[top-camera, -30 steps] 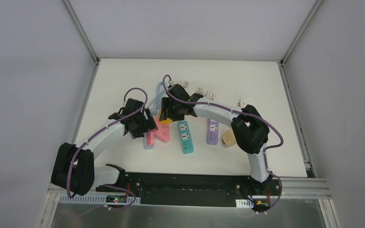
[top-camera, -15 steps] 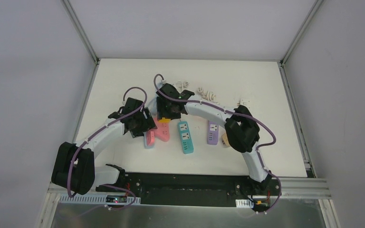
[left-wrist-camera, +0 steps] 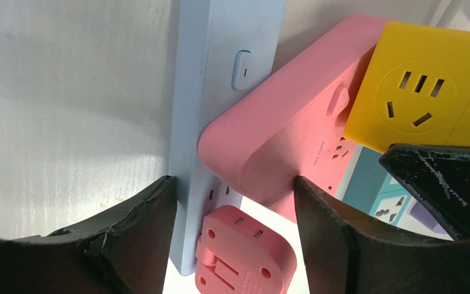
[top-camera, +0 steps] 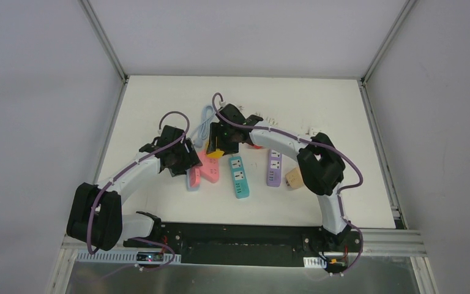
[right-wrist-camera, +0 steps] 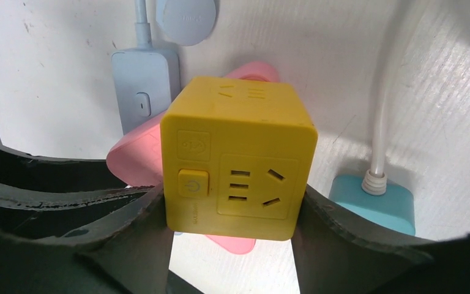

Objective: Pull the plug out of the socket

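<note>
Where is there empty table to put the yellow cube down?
Bare table runs along the far edge behind the blue cable, and at the right past the beige cube. The middle is crowded with the pink strip, teal strip and purple strip.

Two arms, same build.

- **left arm** [top-camera: 131,171]: white link shells, black joint housings. Lrg black joint block at 8 o'clock in top view.
- **right arm** [top-camera: 278,142]: same white/black scheme. Lrg black block between 3 and 4 o'clock.
- **purple cable** [top-camera: 174,114]: one runs along each arm and stands off in loops.
- **left hand** [left-wrist-camera: 234,184]: two matte black fingers [left-wrist-camera: 128,226], tip edges worn grey.
- **right hand** [right-wrist-camera: 232,193]: black fingers [right-wrist-camera: 355,239], fine scratches along inner edges.
- **Bases:** on black plate [top-camera: 232,236] at 6 o'clock. Small board [top-camera: 151,257] w/ red wiring at 7 o'clock, another at 5 o'clock.
- **Screws:** too small to tell.
</note>
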Robot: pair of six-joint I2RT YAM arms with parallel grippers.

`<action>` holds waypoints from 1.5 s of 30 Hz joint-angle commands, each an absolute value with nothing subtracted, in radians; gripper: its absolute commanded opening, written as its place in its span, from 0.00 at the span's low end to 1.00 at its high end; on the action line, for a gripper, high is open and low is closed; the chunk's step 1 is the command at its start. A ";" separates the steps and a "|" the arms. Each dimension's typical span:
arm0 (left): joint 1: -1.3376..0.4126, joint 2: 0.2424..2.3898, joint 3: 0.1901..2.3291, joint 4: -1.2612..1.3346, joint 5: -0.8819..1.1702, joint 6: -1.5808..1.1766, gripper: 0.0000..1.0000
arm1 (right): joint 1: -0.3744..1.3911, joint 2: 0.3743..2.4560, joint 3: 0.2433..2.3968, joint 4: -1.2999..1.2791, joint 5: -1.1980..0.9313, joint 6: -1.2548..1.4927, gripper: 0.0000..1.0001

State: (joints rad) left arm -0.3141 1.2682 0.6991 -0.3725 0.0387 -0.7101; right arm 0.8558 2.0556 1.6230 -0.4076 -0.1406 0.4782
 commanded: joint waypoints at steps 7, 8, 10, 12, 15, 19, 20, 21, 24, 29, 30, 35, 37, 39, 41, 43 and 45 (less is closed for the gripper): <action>-0.313 1.319 0.683 -0.460 -0.050 -0.687 0.61 | 0.929 2.054 1.809 -0.594 0.069 0.444 0.00; -0.313 1.320 0.683 -0.460 -0.051 -0.687 0.61 | 0.917 2.024 1.778 -0.545 -0.004 0.451 0.00; -0.313 1.320 0.683 -0.460 -0.049 -0.687 0.60 | 0.882 1.969 1.688 -0.418 -0.196 0.473 0.00; -0.313 1.320 0.683 -0.462 -0.050 -0.687 0.60 | 0.867 1.943 1.634 -0.357 -0.276 0.489 0.00; -0.313 1.322 0.683 -0.459 -0.050 -0.689 0.60 | 0.890 1.964 1.650 -0.402 -0.213 0.464 0.00; -0.313 1.328 0.687 -0.460 -0.048 -0.689 0.59 | 0.920 2.033 1.737 -0.544 -0.026 0.433 0.00; -0.313 1.327 0.687 -0.460 -0.047 -0.689 0.59 | 0.920 2.032 1.739 -0.549 -0.024 0.433 0.00; -0.313 1.327 0.687 -0.461 -0.047 -0.689 0.59 | 0.917 2.023 1.734 -0.541 -0.042 0.435 0.00; -0.313 1.328 0.688 -0.463 -0.051 -0.689 0.58 | 0.883 1.968 1.673 -0.436 -0.206 0.465 0.00; -0.313 1.327 0.686 -0.463 -0.055 -0.690 0.57 | 0.860 1.899 1.560 -0.245 -0.356 0.503 0.00; -0.313 1.326 0.685 -0.462 -0.055 -0.690 0.57 | 0.874 1.909 1.582 -0.297 -0.294 0.481 0.00; -0.313 1.330 0.691 -0.466 -0.051 -0.689 0.56 | 0.937 2.014 1.740 -0.535 0.017 0.408 0.00; -0.314 1.329 0.693 -0.468 -0.051 -0.689 0.56 | 0.935 2.002 1.736 -0.533 0.025 0.409 0.00; -0.313 1.329 0.693 -0.468 -0.052 -0.688 0.56 | 0.916 1.965 1.705 -0.490 -0.045 0.416 0.00; -0.313 1.329 0.693 -0.468 -0.049 -0.686 0.55 | 0.885 1.924 1.655 -0.421 -0.153 0.446 0.00; -0.314 1.327 0.692 -0.466 -0.049 -0.687 0.55 | 0.857 1.895 1.603 -0.347 -0.268 0.475 0.00; -0.313 1.329 0.690 -0.465 -0.048 -0.687 0.54 | 0.858 1.886 1.583 -0.319 -0.286 0.485 0.00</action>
State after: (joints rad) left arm -0.3145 1.2789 0.7223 -0.3836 0.0433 -0.7105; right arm 0.8650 2.0178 1.6047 -0.4271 -0.0891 0.4454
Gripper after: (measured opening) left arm 0.559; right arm 0.624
